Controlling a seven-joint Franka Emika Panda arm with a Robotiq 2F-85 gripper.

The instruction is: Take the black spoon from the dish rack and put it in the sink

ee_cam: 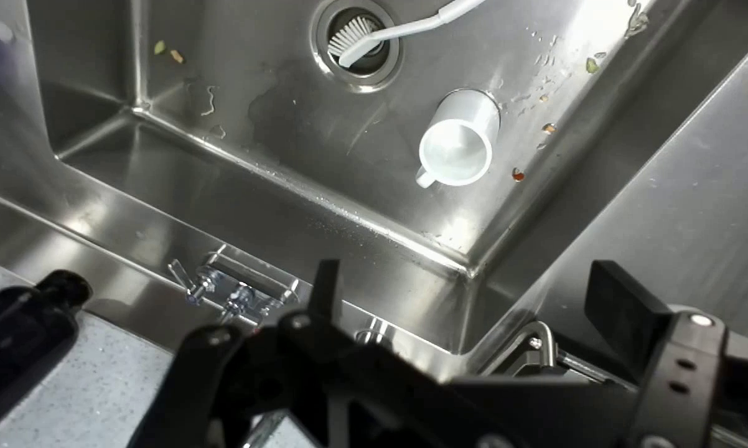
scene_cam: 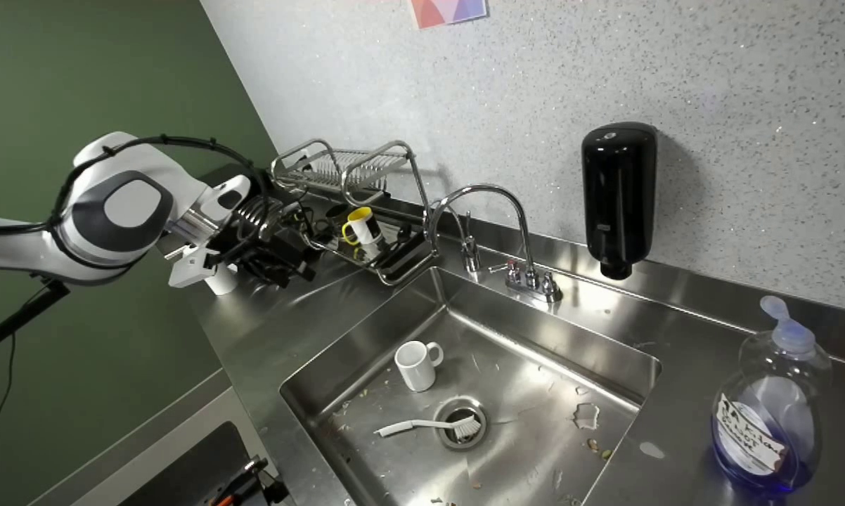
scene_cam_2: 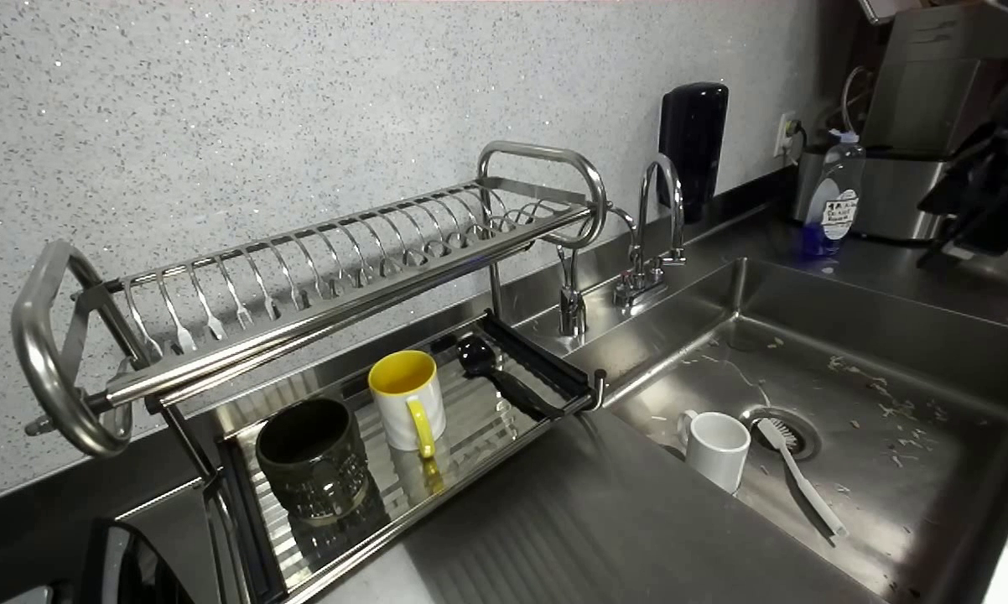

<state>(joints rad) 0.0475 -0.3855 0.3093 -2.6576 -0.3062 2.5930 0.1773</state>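
Note:
The black spoon lies on the lower tray of the dish rack, bowl toward the wall, right of a yellow-and-white mug. It is hard to make out in the exterior view with the arm and out of sight in the wrist view. The rack also shows in an exterior view; only a corner shows in the wrist view. The sink is beside the rack and fills much of the wrist view. My gripper is open and empty, raised in front of the rack in an exterior view.
A white mug and white brush lie in the sink, the brush head over the drain. A yellow-and-white mug and dark mug stand on the rack's tray. The faucet rises behind the sink. A soap bottle stands beyond it.

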